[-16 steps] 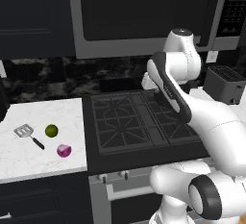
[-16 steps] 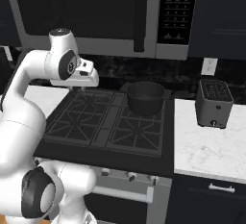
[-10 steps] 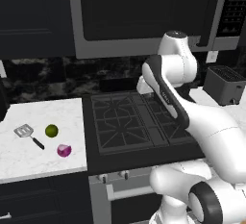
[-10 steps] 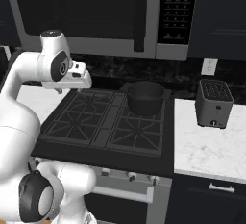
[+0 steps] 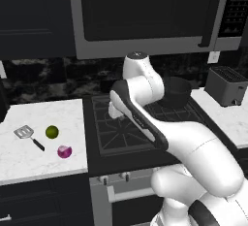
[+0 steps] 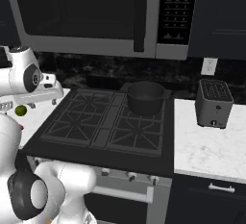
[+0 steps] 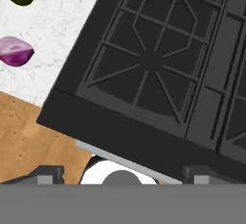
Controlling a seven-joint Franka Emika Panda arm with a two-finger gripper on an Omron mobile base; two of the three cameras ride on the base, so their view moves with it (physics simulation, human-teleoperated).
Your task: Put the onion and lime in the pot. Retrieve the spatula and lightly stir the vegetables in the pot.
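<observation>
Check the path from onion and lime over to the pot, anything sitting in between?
Nothing visible does. The onion and lime lie on the white counter left of the stove, beside the spatula. The pot sits on the back right burner, and the grates between carry nothing.

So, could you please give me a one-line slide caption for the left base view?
Spatula, lime and onion lie apart on the marble counter; the pot sits on the stove's back burner.
</observation>
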